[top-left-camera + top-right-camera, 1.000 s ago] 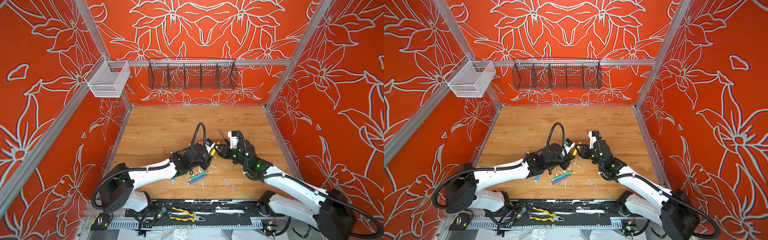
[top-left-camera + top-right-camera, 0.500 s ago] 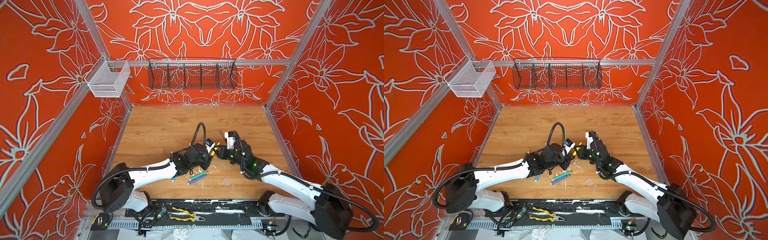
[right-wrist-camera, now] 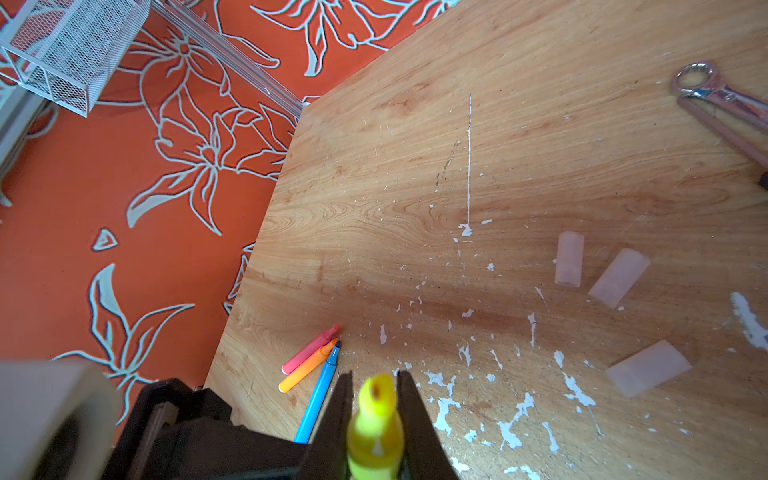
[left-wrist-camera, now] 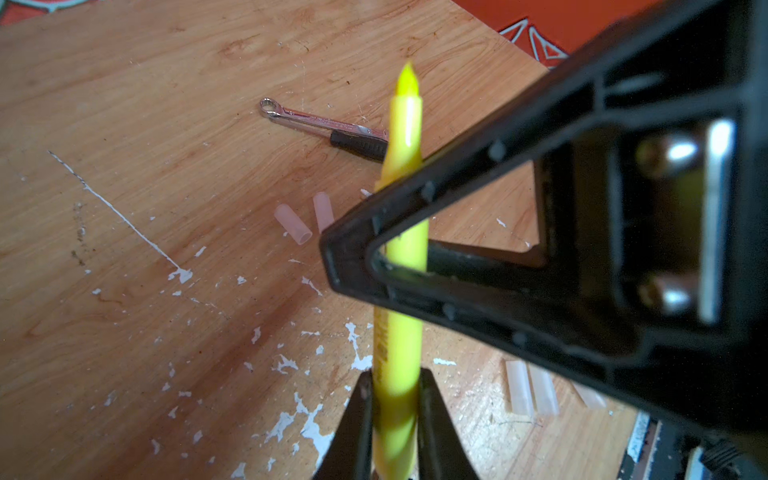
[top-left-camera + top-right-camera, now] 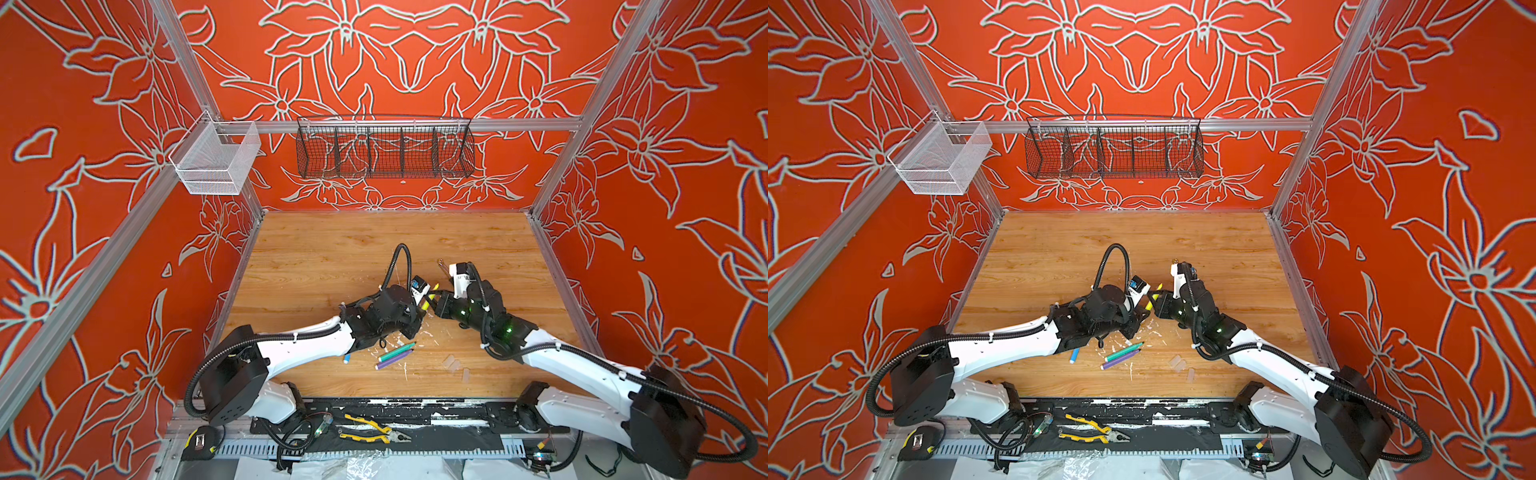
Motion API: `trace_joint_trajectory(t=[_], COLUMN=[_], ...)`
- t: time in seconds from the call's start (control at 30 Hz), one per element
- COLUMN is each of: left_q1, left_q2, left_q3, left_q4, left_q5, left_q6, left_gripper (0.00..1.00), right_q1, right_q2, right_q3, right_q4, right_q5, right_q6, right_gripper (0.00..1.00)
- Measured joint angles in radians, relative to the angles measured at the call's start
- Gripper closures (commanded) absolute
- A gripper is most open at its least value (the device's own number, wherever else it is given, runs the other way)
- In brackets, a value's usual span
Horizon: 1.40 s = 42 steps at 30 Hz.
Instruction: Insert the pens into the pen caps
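Nearest, on the front rail, lie the yellow-handled pliers. On the table, 3 clear caps sit near the front, R of centre. To their L the purple pen and green pen lie side by side. The blue pen is partly under my L arm, w/ the pink pen and orange pen beside it.

Mid-table, my L gripper pinches the yellow pen at its lower end. The fingers seem to press both sides, tho that view's blurred. My R gripper is clenched across the same pen higher up. 1 s ago it stood partly open, already at the pen; it has since closed. The pen is tilted, off the table, felt tip bare.

Beyond it lie 2 more clear caps close together, then the metal tool w/ its dark handle. Farthest, on the walls, are the black wire basket and white mesh basket.
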Motion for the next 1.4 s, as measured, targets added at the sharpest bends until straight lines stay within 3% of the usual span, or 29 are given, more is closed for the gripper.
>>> trace_joint_trajectory(t=[0.17,0.53,0.67,0.8,0.83,0.87,0.93,1.0,1.23,1.4], left_q1=[0.013,0.025,0.025,0.022,0.023,0.023,0.023,0.025,0.088,0.129], left_q2=[0.008,0.014,0.023,0.024,0.024,0.024,0.024,0.024,0.021,-0.004], left_q3=[0.0,0.0,0.0,0.0,0.0,0.0,0.0,0.0,-0.013,-0.04], left_q4=[0.018,0.044,0.051,0.064,0.065,0.064,0.064,0.063,0.063,0.042], left_q5=[0.022,0.068,0.084,0.112,0.117,0.118,0.118,0.107,0.055,-0.068], left_q6=[-0.014,-0.021,-0.019,-0.015,-0.014,-0.011,-0.012,-0.017,-0.068,-0.118], left_gripper=[0.68,0.69,0.77,0.98,1.0,1.0,1.0,1.0,1.0,1.0], right_q1=[0.019,0.023,0.023,0.023,0.023,0.023,0.023,0.023,0.023,0.023], right_q2=[-0.012,-0.041,-0.058,-0.072,-0.076,-0.077,-0.077,-0.082,-0.125,-0.129], right_q3=[-0.021,-0.063,-0.079,-0.086,-0.089,-0.09,-0.089,-0.089,-0.037,0.064], right_q4=[0.029,0.096,0.108,0.109,0.108,0.108,0.105,0.089,-0.074,-0.23], right_q5=[-0.008,-0.009,-0.009,-0.006,-0.006,-0.006,-0.004,0.007,0.093,0.221], right_q6=[0.027,0.072,0.085,0.09,0.09,0.09,0.092,0.086,0.004,-0.071], right_gripper=[1.0,1.0,1.0,1.0,0.96,0.87,0.6,0.46,0.26,0.24])
